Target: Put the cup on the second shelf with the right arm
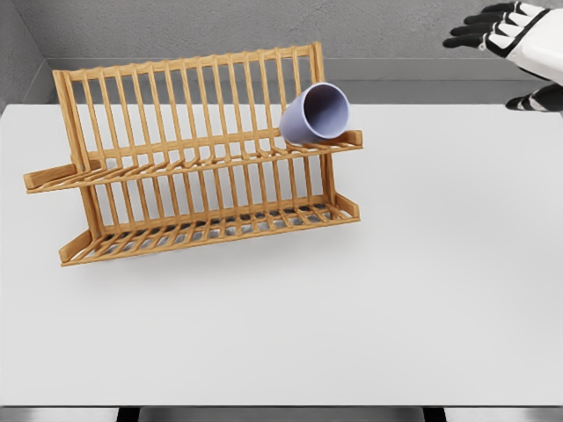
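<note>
A lilac cup point(315, 112) lies on its side at the right end of the upper shelf of a wooden dish rack point(189, 158), its mouth facing right and toward me. My right hand point(501, 35) is at the top right corner, well to the right of the cup and apart from it. Its dark fingers point(471, 33) are spread and hold nothing. The left arm does not show.
The rack stands on a white table point(352, 308), left of the middle, with a lower shelf point(211, 230) beneath the upper one. A grey wall runs behind the table.
</note>
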You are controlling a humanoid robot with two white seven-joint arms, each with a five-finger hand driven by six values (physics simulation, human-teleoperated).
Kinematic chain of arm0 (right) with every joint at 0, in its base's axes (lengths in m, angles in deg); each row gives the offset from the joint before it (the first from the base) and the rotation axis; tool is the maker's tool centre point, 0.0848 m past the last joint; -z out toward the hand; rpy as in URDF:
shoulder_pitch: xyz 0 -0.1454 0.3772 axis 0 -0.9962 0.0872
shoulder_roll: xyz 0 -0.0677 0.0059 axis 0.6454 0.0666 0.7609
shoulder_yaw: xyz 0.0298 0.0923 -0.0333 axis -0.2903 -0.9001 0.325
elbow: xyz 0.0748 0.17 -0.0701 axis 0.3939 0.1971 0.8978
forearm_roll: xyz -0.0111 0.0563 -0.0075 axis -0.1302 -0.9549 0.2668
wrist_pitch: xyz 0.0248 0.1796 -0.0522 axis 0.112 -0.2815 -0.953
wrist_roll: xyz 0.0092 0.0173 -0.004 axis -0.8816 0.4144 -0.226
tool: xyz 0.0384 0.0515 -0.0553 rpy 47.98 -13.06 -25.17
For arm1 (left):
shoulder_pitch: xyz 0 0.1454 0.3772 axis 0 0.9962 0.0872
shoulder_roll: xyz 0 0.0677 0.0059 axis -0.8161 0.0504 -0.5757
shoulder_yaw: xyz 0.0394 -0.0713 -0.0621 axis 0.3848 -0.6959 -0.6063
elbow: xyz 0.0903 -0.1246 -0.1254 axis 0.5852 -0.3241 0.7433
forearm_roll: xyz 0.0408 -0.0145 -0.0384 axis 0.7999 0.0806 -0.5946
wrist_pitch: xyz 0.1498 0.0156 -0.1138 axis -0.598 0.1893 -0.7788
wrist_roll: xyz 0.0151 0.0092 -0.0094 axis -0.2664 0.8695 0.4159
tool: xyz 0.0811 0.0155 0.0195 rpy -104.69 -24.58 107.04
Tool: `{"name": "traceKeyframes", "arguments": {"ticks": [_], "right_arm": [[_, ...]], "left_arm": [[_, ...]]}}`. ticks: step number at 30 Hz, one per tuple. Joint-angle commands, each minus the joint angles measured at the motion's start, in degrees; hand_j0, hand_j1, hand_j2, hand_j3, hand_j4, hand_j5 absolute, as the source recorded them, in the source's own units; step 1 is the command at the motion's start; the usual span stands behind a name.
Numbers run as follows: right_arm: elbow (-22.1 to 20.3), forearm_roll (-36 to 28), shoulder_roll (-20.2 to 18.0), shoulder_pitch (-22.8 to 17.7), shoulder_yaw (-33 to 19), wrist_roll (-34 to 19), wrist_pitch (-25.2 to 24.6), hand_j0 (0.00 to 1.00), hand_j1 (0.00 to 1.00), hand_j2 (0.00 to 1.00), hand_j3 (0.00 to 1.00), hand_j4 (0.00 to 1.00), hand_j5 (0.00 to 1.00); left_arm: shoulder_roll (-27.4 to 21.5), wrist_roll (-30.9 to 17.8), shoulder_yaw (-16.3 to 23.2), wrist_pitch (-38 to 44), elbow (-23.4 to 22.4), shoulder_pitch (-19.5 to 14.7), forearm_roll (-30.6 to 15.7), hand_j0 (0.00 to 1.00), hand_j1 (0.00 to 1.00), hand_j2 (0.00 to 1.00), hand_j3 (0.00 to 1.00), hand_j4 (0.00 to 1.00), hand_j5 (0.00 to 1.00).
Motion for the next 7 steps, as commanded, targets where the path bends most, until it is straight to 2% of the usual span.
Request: {"name": "traceKeyframes", "arguments": {"ticks": [1, 2, 5, 7], "right_arm": [[2.0, -0.2, 4.5, -0.4, -3.4, 0.0, 0.4, 1.00, 1.00, 1.00, 1.00, 1.00, 1.00], [1.9, -0.2, 5.2, -3.7, -3.4, 0.0, 0.4, 1.00, 1.00, 1.00, 1.00, 1.00, 1.00], [1.8, -0.1, 8.1, -8.4, -3.1, 0.0, 0.4, 1.00, 1.00, 1.00, 1.00, 1.00, 1.00], [1.9, -0.1, 8.4, -9.0, -3.1, 0.0, 0.4, 1.00, 1.00, 1.00, 1.00, 1.00, 1.00]], "left_arm": [[0.0, 0.0, 0.0, 0.0, 0.0, 0.0, 0.0, 1.00, 1.00, 1.00, 1.00, 1.00, 1.00], [0.0, 0.0, 0.0, 0.0, 0.0, 0.0, 0.0, 1.00, 1.00, 1.00, 1.00, 1.00, 1.00], [0.0, 0.0, 0.0, 0.0, 0.0, 0.0, 0.0, 1.00, 1.00, 1.00, 1.00, 1.00, 1.00], [0.0, 0.0, 0.0, 0.0, 0.0, 0.0, 0.0, 1.00, 1.00, 1.00, 1.00, 1.00, 1.00]]}}
